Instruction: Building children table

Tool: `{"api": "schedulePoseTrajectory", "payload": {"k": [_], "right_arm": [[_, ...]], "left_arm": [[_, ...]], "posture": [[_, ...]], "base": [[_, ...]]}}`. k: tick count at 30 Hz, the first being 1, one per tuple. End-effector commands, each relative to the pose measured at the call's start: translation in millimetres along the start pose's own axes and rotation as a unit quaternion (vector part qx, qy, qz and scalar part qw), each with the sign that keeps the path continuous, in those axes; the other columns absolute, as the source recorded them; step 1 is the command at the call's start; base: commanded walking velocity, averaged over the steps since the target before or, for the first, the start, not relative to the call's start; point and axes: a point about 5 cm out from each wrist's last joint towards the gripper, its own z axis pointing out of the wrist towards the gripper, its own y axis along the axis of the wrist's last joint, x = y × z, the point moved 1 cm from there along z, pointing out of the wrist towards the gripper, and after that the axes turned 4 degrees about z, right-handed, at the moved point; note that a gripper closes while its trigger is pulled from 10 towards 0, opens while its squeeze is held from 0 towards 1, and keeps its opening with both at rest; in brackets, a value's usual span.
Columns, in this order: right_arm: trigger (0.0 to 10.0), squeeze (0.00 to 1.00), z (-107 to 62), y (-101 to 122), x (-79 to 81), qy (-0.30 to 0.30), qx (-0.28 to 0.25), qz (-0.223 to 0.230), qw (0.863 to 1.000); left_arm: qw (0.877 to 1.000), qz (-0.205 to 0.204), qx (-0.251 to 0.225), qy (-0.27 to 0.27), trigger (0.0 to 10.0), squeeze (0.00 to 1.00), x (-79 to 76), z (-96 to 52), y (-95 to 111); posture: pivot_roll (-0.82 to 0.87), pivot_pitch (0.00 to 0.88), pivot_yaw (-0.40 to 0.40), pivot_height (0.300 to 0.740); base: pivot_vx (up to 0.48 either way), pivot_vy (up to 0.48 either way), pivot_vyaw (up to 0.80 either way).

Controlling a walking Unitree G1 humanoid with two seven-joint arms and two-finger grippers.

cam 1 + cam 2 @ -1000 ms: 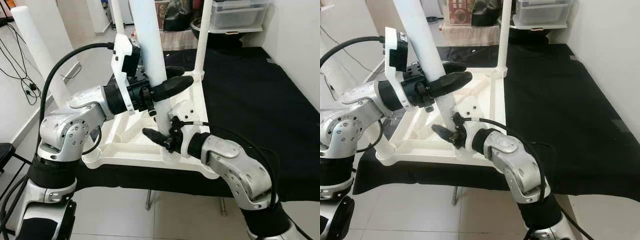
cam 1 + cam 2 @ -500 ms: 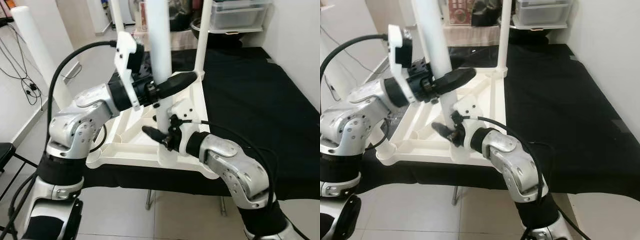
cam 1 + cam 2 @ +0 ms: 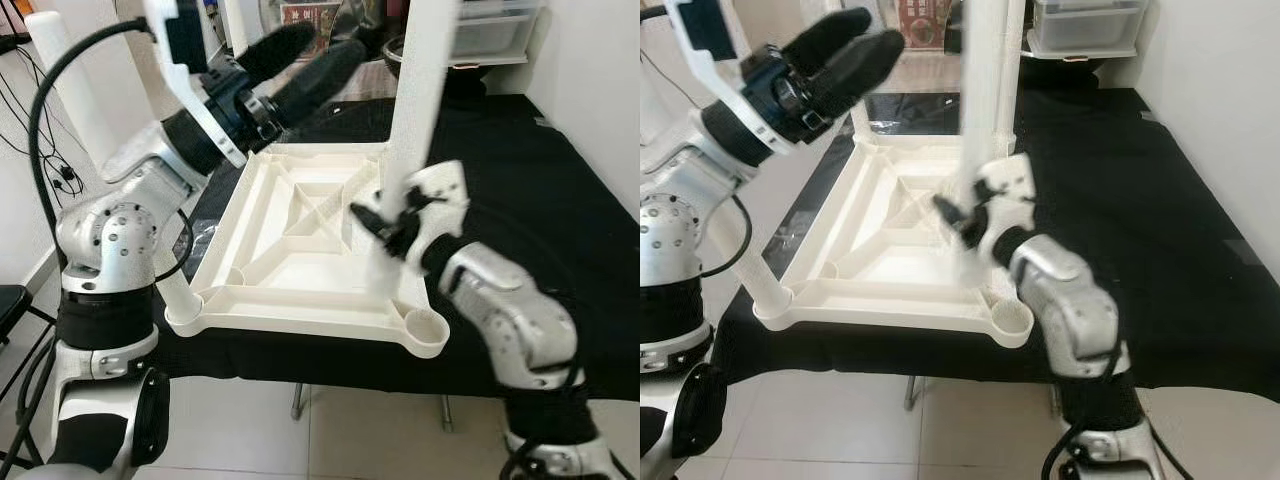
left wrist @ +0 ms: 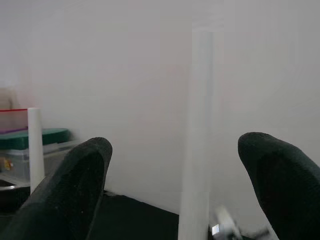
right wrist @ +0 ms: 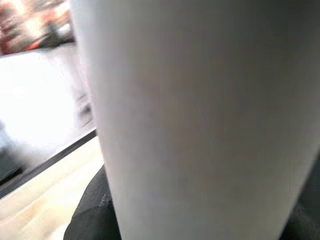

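The white children's table top (image 3: 300,322) lies upside down on a black-covered surface. My right gripper (image 3: 385,226) is shut on a loose white leg (image 3: 420,90), holding it upright and blurred over the top's right side. In the right wrist view this leg (image 5: 190,120) is very close. My left gripper (image 3: 330,45) is raised above the far left corner, open and holding nothing. Its fingers (image 4: 85,180) stand wide apart in the left wrist view, with the leg (image 4: 197,150) some way off. The near right corner has an open round socket (image 3: 426,327).
Fitted legs stand at the near left corner (image 3: 65,80) and at the far left (image 3: 235,25). The black cloth (image 3: 520,170) stretches right to a white wall. Plastic bins (image 3: 490,30) sit behind. Tiled floor lies below the front edge, and cables hang at left.
My left gripper has let go of the leg, opened and risen up and back to the left. My right gripper has carried the leg from the near edge rightward and up.
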Motion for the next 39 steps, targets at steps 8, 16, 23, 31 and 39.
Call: {"api": "schedulePoseTrajectory", "payload": {"k": [8,16,23,31,39], "right_arm": [[10.0,0.0,-8.8,20.8,-25.8,-0.07,-0.087,0.038,0.993],[10.0,0.0,-25.0,1.2,5.8,-0.001,-0.099,0.053,0.994],[10.0,0.0,-35.4,-10.5,31.2,0.064,-0.099,0.054,0.992],[10.0,0.0,-41.0,-26.4,45.7,0.088,-0.076,0.048,0.992],[10.0,0.0,-32.8,-26.3,53.5,0.102,-0.08,0.033,0.991]], "left_arm": [[0.996,-0.038,0.05,0.063,10.0,1.0,-12.4,-18.1,-42.8],[0.966,-0.021,0.203,0.159,10.0,0.0,-41.4,-66.9,-122.9],[0.939,0.011,0.275,0.206,10.0,0.0,-54.3,-86.6,-148.6],[0.914,0.048,0.325,0.239,10.0,0.0,-57.9,-106.3,-165.5],[0.903,0.076,0.325,0.272,10.0,0.0,-52.3,-110.1,-167.4]], "posture": [[-0.11,0.028,0.035,0.74],[-0.12,0.021,0.033,0.74],[-0.12,0.025,0.037,0.74],[-0.12,0.028,0.041,0.74],[-0.1,0.034,0.037,0.74]], "base": [[0.0,0.0,0.0],[0.0,0.0,0.0],[0.0,0.0,0.0],[0.0,0.0,0.0],[0.0,0.0,0.0]]}}
